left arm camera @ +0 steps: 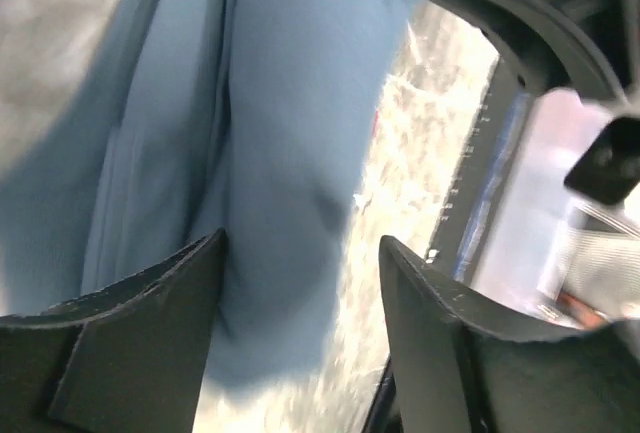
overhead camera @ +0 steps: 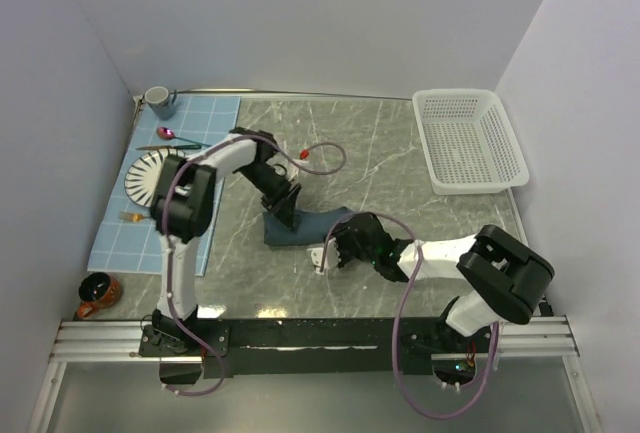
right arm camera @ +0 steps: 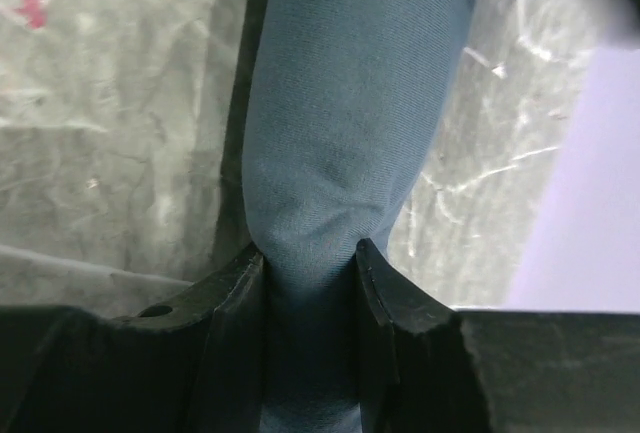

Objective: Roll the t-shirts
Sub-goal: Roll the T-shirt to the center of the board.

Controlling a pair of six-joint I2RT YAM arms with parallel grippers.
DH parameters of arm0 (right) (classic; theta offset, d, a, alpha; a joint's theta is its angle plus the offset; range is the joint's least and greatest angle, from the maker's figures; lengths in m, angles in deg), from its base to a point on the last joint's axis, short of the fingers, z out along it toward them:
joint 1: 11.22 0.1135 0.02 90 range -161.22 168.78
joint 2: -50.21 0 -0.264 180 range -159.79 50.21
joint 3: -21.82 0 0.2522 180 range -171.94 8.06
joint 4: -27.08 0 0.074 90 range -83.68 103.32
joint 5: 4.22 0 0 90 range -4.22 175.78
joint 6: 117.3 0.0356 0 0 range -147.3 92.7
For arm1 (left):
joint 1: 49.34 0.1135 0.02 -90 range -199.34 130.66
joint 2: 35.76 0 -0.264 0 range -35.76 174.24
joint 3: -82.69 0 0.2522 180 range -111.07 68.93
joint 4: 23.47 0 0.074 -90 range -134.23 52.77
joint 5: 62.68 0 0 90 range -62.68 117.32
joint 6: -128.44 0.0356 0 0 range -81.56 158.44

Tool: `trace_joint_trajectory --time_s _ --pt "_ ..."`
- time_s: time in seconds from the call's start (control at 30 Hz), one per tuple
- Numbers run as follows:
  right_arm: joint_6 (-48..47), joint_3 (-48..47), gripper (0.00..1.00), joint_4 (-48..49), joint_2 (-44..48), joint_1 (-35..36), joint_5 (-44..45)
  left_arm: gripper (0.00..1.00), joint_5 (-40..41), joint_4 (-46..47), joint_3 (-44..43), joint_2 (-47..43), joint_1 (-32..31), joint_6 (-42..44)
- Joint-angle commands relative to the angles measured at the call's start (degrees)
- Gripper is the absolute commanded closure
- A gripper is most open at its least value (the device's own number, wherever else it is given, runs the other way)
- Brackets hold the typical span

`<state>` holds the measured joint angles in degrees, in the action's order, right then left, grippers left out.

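Grey marbled worktop is carrying a soft slate-blue t-shirt, lying bunched into a long roll near the middle. Left end effector is hanging over the roll's far end, fingers spread, gripping nothing. Right end effector is pinching a smooth fold at the near end, as only its wrist view is showing.

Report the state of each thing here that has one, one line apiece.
t-shirt: bunched into a narrow roll, lying down.
left pincer: open, astride the t-shirt.
right pincer: shut on the t-shirt.
basket: upright, nothing seen inside.
grey mug: upright.
striped plate: lying flat, right way up.
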<state>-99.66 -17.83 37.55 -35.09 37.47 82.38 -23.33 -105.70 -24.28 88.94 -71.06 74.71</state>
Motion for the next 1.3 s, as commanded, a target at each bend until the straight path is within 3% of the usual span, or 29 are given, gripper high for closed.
trace_joint_trajectory --time_s 0.0,0.1,0.17,0.33,0.37,0.43,0.73,1.0,1.1,1.13,1.2,1.27 --pt "8.1 -4.6 0.89 -12.4 1.2 -3.5 -5.0 0.32 7.8 16.9 8.4 -18.2 3.0 -7.2" --pt "8.3 -5.1 1.0 -15.4 1.4 -4.6 -6.6 0.25 11.6 26.5 19.3 -30.9 2.3 -11.2" --pt "7.7 -5.1 1.0 -16.6 1.5 -4.9 -7.4 0.24 15.0 36.6 26.4 -40.6 0.4 -9.7" --pt "8.5 -5.7 1.0 -19.6 2.2 -5.6 -10.0 0.21 29.1 65.5 54.5 -61.0 -11.4 -2.0" --pt "8.5 -6.3 1.0 -20.3 2.3 -5.8 -10.5 0.18 31.1 68.0 60.5 -62.7 -13.2 -1.0" --pt "8.9 -6.7 1.0 -21.2 2.2 -6.1 -10.3 0.18 34.6 73.8 64.4 -65.1 -17.7 2.5" --pt "8.3 -7.2 1.0 -23.0 2.4 -6.8 -10.5 0.17 42.1 88.3 70.4 -60.1 -25.9 7.9" --pt "8.5 -7.2 1.0 -23.3 2.6 -7.0 -10.7 0.18 43.2 88.9 70.7 -53.9 -27.0 11.7" --pt "8.7 -7.2 1.0 -23.3 3.0 -7.2 -10.8 0.19 45.7 93.1 72.7 -50.2 -27.0 14.4" --pt "8.6 -7.1 1.0 -23.3 3.1 -7.2 -10.8 0.19 47.1 98.6 73.9 -48.9 -27.0 15.3" --pt "8.4 -6.7 1.0 -23.5 3.5 -7.3 -10.8 0.22 50.0 101.3 75.4 -44.4 -26.7 16.3" --pt "8.2 -6.6 1.0 -23.8 3.6 -7.3 -10.7 0.33 50.0 99.0 73.3 -42.7 -26.1 15.2"
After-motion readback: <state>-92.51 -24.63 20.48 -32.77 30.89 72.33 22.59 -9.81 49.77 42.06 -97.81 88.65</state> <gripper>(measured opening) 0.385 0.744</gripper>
